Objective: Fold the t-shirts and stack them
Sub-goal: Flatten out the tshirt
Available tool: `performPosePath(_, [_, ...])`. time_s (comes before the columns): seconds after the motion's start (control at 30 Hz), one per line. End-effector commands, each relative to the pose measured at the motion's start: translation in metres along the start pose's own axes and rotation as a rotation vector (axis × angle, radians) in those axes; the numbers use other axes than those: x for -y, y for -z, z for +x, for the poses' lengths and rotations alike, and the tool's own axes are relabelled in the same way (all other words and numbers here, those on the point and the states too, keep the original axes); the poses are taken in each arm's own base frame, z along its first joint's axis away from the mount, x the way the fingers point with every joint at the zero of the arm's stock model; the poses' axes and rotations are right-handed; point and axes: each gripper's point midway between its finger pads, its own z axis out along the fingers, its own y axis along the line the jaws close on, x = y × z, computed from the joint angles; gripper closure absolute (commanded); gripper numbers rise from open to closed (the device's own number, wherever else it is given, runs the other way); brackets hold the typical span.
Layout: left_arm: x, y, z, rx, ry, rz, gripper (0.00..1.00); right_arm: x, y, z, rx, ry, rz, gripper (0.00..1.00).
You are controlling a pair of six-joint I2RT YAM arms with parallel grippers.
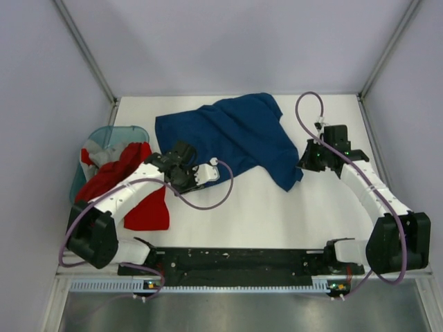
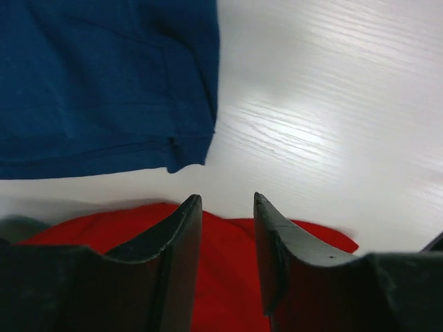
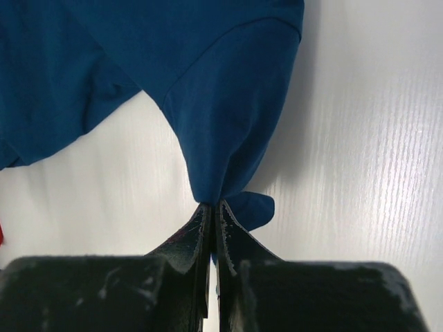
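A dark navy-blue t-shirt (image 1: 228, 135) lies spread and rumpled across the middle of the table. My right gripper (image 1: 303, 164) is shut on its right-hand corner; in the right wrist view the blue cloth (image 3: 208, 83) runs up from the pinched jaws (image 3: 214, 205). The red t-shirt (image 1: 142, 204) spills from the basket onto the table at the left. My left gripper (image 1: 205, 174) hovers by the navy shirt's near-left edge (image 2: 104, 83), open, with nothing between its fingers (image 2: 227, 202) and the red cloth (image 2: 228, 277) below. A grey-white t-shirt (image 1: 93, 149) lies in the basket.
The translucent teal basket (image 1: 114, 133) stands at the far left against the enclosure wall. Bare white table (image 1: 277, 214) lies in front of the navy shirt. Purple cables loop from both wrists over the table.
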Motion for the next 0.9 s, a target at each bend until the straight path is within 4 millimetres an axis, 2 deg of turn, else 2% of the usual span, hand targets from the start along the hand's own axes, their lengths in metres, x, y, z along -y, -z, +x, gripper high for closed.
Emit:
performPosePath(0.0, [-0.037, -0.005, -0.016, 0.035, 0.064, -0.145, 0.60, 0.000, 0.009, -0.036, 0.130, 0.016, 0.026, 1.00])
performPosePath(0.17, [-0.045, -0.034, -0.020, 0.013, 0.128, -0.101, 0.61, 0.000, 0.011, -0.038, 0.137, 0.021, 0.030, 1.00])
performPosePath(0.4, [-0.074, -0.059, -0.019, -0.020, 0.232, -0.095, 0.67, 0.000, 0.011, -0.039, 0.137, 0.026, 0.029, 1.00])
performPosePath(0.6, [-0.051, -0.077, -0.014, -0.061, 0.253, 0.051, 0.72, 0.002, 0.012, -0.040, 0.144, 0.032, 0.040, 1.00])
performPosePath(0.7, [-0.040, -0.077, -0.014, -0.072, 0.258, 0.114, 0.72, 0.002, 0.011, -0.041, 0.145, 0.035, 0.045, 1.00])
performPosePath(0.8, [-0.043, -0.078, -0.010, -0.093, 0.257, 0.098, 0.71, 0.002, 0.011, -0.043, 0.148, 0.038, 0.043, 1.00])
performPosePath(0.87, [-0.046, -0.081, -0.006, -0.113, 0.254, 0.081, 0.75, 0.002, 0.012, -0.043, 0.152, 0.042, 0.045, 1.00])
